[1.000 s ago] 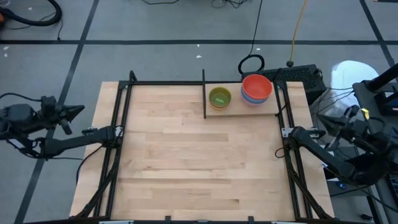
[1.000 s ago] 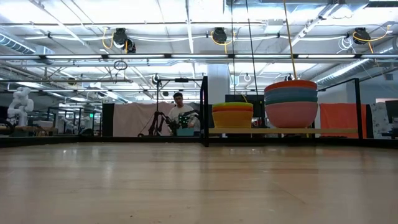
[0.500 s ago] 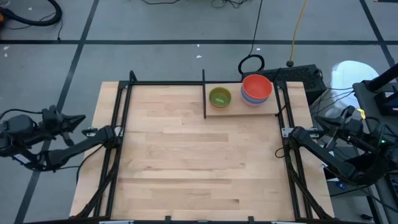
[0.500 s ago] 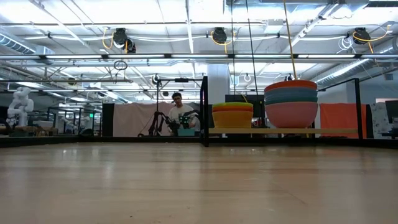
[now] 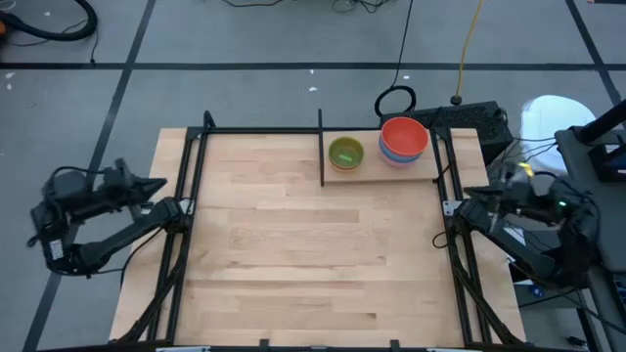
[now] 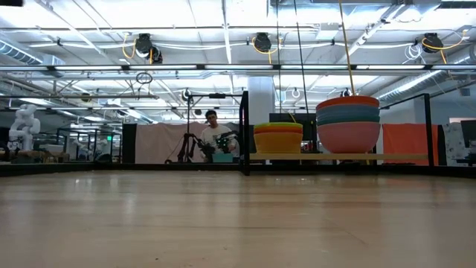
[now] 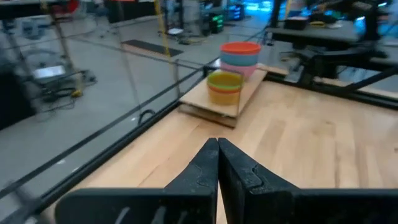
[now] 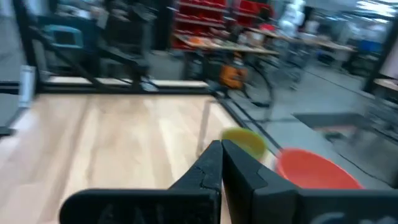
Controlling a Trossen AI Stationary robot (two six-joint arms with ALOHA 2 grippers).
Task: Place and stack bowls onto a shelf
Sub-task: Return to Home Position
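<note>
Inspecting the bowls first: two stacks sit on the shelf point(image 5: 370, 170), which lies at the counter's point(image 5: 313, 254) far edge, right of centre. The small stack point(image 5: 345, 153) is topped by a green bowl over orange. Just beside it, the large stack point(image 5: 403, 139) shows red-orange on top, then teal, blue and pink in the low view. Neither stack nor the shelf has shifted over the last second.

What has changed is my arms. My left tool point(image 7: 218, 146) has swung in from farther out and now hangs just off the counter's left edge. Its fingers are pressed together on nothing. My right tool point(image 8: 221, 149) has drawn up beside the right edge, likewise closed and empty.

My judgement: no bowl remains on the open counter, so placement looks complete and only parking is left.
</note>
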